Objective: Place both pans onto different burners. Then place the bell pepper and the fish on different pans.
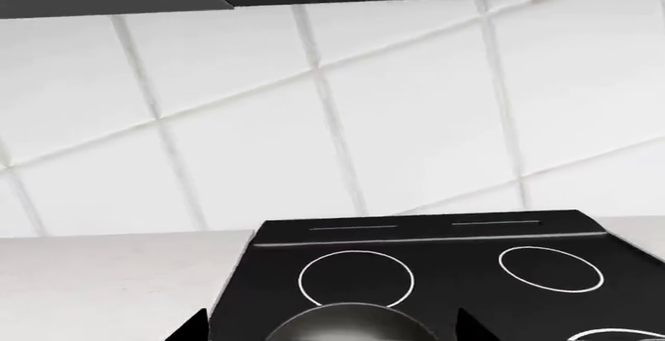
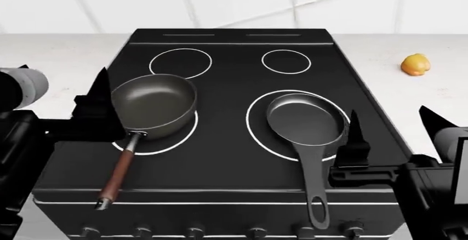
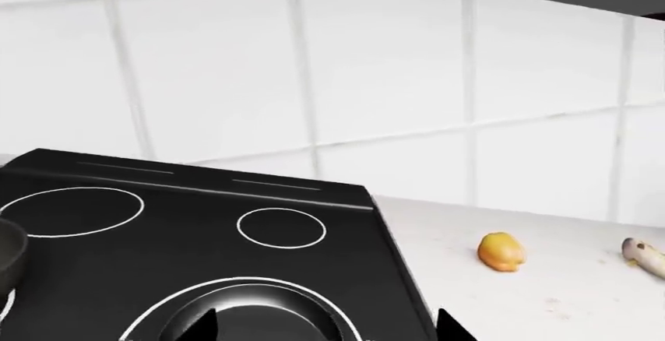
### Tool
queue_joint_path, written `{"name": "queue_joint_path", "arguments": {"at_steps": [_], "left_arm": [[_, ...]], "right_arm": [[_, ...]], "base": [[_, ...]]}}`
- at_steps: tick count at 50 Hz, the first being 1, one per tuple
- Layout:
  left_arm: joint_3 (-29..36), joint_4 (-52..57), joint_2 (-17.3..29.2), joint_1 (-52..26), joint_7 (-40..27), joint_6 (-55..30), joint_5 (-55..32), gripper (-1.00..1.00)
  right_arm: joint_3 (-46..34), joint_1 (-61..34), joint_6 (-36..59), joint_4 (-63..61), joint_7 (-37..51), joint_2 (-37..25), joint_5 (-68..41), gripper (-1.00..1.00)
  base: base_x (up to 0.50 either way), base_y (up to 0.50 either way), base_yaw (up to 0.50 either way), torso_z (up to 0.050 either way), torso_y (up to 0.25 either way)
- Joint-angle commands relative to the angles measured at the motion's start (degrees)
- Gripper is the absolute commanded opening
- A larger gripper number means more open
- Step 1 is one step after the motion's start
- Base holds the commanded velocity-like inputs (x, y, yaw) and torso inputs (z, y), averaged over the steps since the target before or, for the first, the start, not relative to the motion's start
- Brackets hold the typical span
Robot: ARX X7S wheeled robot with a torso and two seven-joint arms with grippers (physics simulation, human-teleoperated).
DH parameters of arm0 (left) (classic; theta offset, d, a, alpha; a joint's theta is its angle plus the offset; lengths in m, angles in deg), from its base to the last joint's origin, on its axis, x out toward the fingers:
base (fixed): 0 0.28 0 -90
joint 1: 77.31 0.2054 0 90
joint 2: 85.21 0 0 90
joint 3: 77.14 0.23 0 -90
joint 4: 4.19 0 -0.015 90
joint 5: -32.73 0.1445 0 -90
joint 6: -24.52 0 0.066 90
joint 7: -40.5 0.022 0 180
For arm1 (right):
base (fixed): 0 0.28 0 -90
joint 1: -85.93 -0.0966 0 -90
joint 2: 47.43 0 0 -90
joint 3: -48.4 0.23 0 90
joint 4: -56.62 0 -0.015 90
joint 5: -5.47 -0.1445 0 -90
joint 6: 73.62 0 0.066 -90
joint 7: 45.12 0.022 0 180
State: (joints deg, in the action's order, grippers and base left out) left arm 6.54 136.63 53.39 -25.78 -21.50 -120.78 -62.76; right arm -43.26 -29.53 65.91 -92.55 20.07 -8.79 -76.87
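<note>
pans [image 2: 153,104] both on large burners [image 2: 296,123] — done | bell pepper [image 2: 415,64], fish [image 3: 644,255] on counter — left | left gripper [image 2: 98,108], right gripper [image 2: 356,146] spread, empty, we judge

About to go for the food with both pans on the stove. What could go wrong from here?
1. The larger dark grey pan with the reddish-brown wooden handle sits off-centre, overhanging its white-outlined burner; a bump from the left gripper could shift it further.
2. The smaller grey-handled pan has its handle overhanging the front edge beside the right gripper.
3. The yellow-orange bell pepper may roll.
</note>
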Motion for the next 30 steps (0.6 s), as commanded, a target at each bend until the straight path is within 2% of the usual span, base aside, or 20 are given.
{"name": "queue_joint_path", "arguments": {"at_steps": [1,30], "left_arm": [[-1.64,1.19,-0.08,1.78,0.38,1.14,0.33,1.0],[-1.88,1.27,0.18,2.16,0.31,1.73,0.93,1.0]], "right_arm": [[1.86,2.86,-4.37,-0.58,-3.55,-0.59,0.82,1.0],[-0.58,3.3,-7.57,-0.1,-4.58,-1.86,2.27,1.0]], "base": [[0.0,-0.5,0.0,0.0,0.0],[0.0,-0.5,0.0,0.0,0.0]]}}
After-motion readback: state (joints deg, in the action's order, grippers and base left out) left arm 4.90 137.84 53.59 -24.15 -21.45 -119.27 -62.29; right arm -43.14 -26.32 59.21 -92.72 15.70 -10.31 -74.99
